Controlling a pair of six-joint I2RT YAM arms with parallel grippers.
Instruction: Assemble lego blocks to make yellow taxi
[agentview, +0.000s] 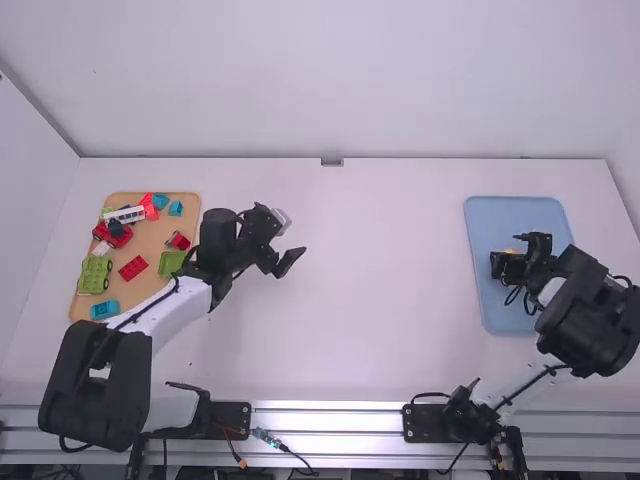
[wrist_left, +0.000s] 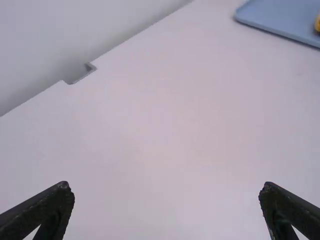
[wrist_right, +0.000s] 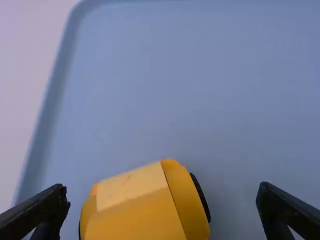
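Note:
In the high view my right gripper (agentview: 508, 265) is over the blue tray (agentview: 492, 214), mostly covering a small yellow piece. The right wrist view shows the yellow taxi body (wrist_right: 145, 205) with a black wheel at one side, lying on the tray (wrist_right: 165, 80); my right gripper (wrist_right: 162, 197) stands open, one finger on either side and apart from it. My left gripper (agentview: 289, 262) is over bare white table to the right of the wooden board, and in the left wrist view the same gripper (wrist_left: 166, 192) is wide open with nothing between its fingers.
A wooden board (agentview: 150, 240) at the left holds several loose pieces: a red car (agentview: 116, 236), a green wheeled base (agentview: 95, 274), a red brick (agentview: 133, 268) and blue bricks. The left forearm crosses the board's near right corner. A wall runs along the table's far edge.

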